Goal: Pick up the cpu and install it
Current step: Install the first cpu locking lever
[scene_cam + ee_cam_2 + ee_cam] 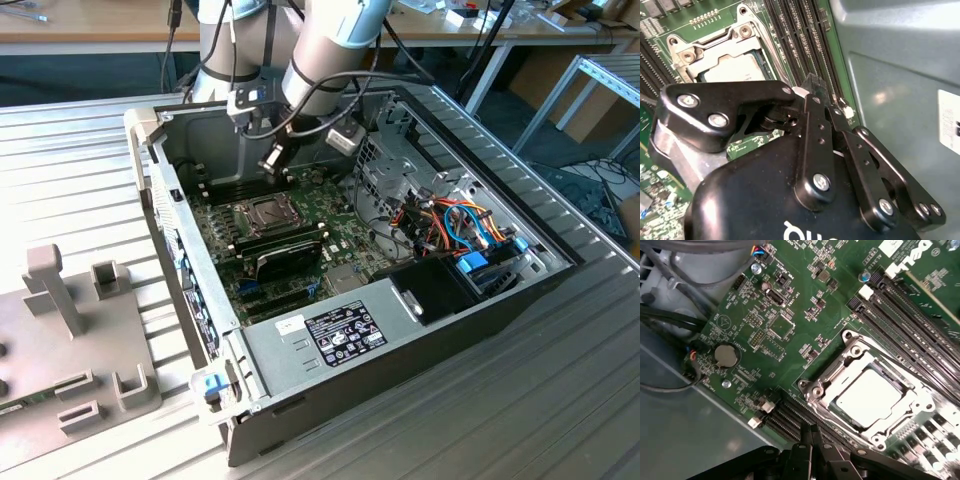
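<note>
The cpu [867,397], a pale silver-grey square, lies flat inside the socket on the green motherboard [780,300], with the shiny metal frame [840,365] folded down around its edges. It also appears as a pale square cpu [735,75] in the second wrist view and as a small grey cpu [262,211] in the exterior view. My gripper [815,432] hangs above the memory slots just beside the socket, fingers together and holding nothing. Its gripper tips [814,82] point at the board, and the gripper [272,158] sits above the far end of the case.
The open computer case [150,170] walls in the board. A black shroud [285,262] lies in front of the socket, a labelled power supply [335,335] nearer, and orange and blue cables [460,225] at the exterior view's right. Grey fixtures [60,300] stand outside on the left.
</note>
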Robot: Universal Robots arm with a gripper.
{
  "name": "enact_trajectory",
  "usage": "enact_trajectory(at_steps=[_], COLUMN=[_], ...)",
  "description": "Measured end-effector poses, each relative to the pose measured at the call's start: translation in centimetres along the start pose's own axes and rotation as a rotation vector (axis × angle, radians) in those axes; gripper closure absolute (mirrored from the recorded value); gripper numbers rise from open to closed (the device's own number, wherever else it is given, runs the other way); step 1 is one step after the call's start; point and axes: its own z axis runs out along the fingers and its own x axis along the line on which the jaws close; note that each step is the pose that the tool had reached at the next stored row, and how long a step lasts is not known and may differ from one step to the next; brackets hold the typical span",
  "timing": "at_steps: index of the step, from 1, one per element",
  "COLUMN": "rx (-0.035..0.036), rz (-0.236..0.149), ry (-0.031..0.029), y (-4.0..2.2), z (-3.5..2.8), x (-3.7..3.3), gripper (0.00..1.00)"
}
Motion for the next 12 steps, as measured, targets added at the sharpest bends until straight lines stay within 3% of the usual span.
enact_trajectory(at_steps=[2,4,7,9,10,12], rx=[-0.0067,-0.0218,-0.0535,-0.0822,-0.0928,-0.1059], rz=[0.001,0.002,0.005,0.008,0.008,0.009], ry=[-0.005,-0.0171,-0.0419,-0.0637,-0.0715,-0.0805], y=[-0.1,-0.15,-0.23,-0.33,-0.39,-0.49], z=[-0.4,-0.67,-1.01,-1.45,-1.73,-2.16], x=[0.04,0.06,0.09,0.12,0.15,0.18], gripper=[0.89,0.89,0.89,0.89,0.89,0.89])
